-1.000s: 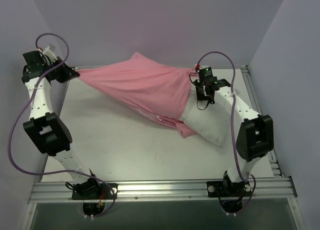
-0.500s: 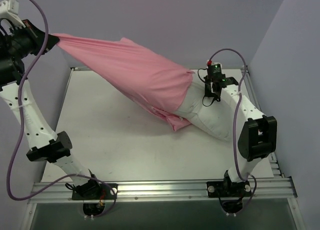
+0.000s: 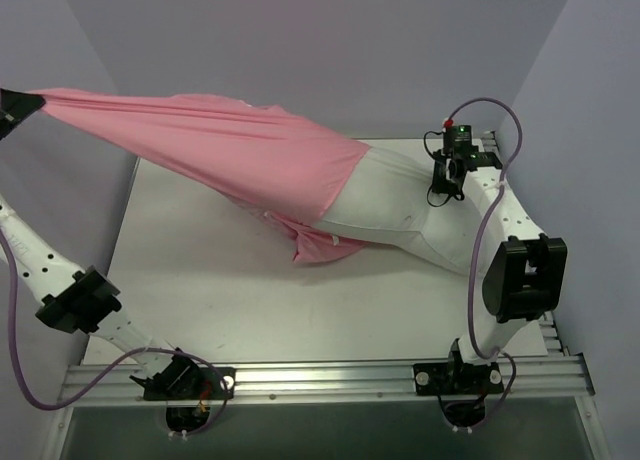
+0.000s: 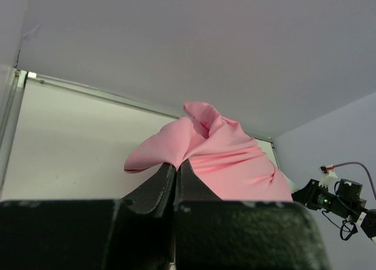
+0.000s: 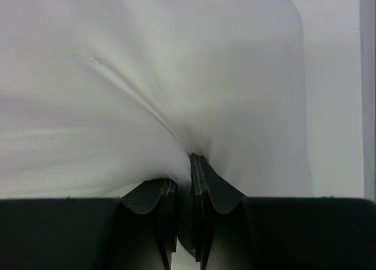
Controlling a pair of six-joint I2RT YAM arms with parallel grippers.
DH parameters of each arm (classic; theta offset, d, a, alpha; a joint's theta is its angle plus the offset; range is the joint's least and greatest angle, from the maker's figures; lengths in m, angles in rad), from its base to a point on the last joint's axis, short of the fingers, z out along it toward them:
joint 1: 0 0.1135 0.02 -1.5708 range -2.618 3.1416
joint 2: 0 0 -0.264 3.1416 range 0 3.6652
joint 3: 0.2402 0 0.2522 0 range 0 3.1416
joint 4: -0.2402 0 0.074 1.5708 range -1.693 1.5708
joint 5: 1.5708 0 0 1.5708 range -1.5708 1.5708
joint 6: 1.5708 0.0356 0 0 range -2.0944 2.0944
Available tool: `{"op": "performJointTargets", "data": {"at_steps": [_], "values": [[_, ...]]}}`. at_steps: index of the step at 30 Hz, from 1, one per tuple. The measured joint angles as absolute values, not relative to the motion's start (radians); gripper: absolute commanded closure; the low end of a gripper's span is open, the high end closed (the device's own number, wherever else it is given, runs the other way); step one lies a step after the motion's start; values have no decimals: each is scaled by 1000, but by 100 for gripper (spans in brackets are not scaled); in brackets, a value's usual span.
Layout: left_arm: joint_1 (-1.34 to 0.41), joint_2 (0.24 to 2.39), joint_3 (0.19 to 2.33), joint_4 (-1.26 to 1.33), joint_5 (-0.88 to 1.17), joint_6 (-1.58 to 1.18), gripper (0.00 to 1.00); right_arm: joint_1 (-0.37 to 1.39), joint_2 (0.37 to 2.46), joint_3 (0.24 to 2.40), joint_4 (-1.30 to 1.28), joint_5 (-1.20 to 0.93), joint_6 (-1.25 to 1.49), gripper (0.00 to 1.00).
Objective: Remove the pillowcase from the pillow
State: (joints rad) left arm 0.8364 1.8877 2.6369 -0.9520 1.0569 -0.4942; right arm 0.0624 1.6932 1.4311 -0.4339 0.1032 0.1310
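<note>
L gripper (image 4: pixel 176 164): far upper-left of top view, partly cut by frame edge, high off the table (image 3: pixel 220 300) and right up by the left wall (image 3: pixel 40 40). Wrist cam shows jaws pressed together, pinching a bunch of pillowcase (image 3: pixel 230 150) fabric at the tips.

Pillowcase is stretched taut, a long pink band from the upper-left corner down to approx frame centre, hanging in air over the back-left of the table. Its mouth edge runs diagonally across the pillow (image 3: pixel 410 220) just right of centre. A loose pink flap sags below the mouth and touches the table near centre.

Pillow: right part is bare white, out of the pillowcase, lying angled on the right-back area of the table; left end is inside the pink. Can't tell how deep it goes.

R gripper (image 5: pixel 191 159): upper right of top view, on the pillow's far end. Wrist cam shows jaws nearly closed, nipping a fold of white fabric w/ creases fanning out from the pinch.

Room: bare tabletop runs from the flap down to the front rail (image 3: pixel 320 378) and across btwn both arm bases. Back wall (image 3: pixel 320 40) is close behind the pillowcase's top edge. Pillow's right end is near the table's right edge; right wall (image 3: pixel 600 130) is just beyond the R arm.
</note>
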Motion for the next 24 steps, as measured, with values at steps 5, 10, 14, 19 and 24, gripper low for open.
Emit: {"op": "performJointTargets", "data": {"at_steps": [5,10,14,19,24], "values": [[864,1860,2622,-903,1095,-512,98,-17,1693,1430,-433,42,130,100],[888,1837,2629,-870,1125,-530,98,-78,1694,1430,-442,19,132,100],[983,1836,2659,-788,1122,-557,98,-117,1694,1430,-448,22,130,100],[1150,1833,2658,-591,927,-543,98,-285,1699,1414,-449,256,93,100],[1154,1762,2481,-407,862,-564,98,-334,1700,1408,-454,305,93,100]]}}
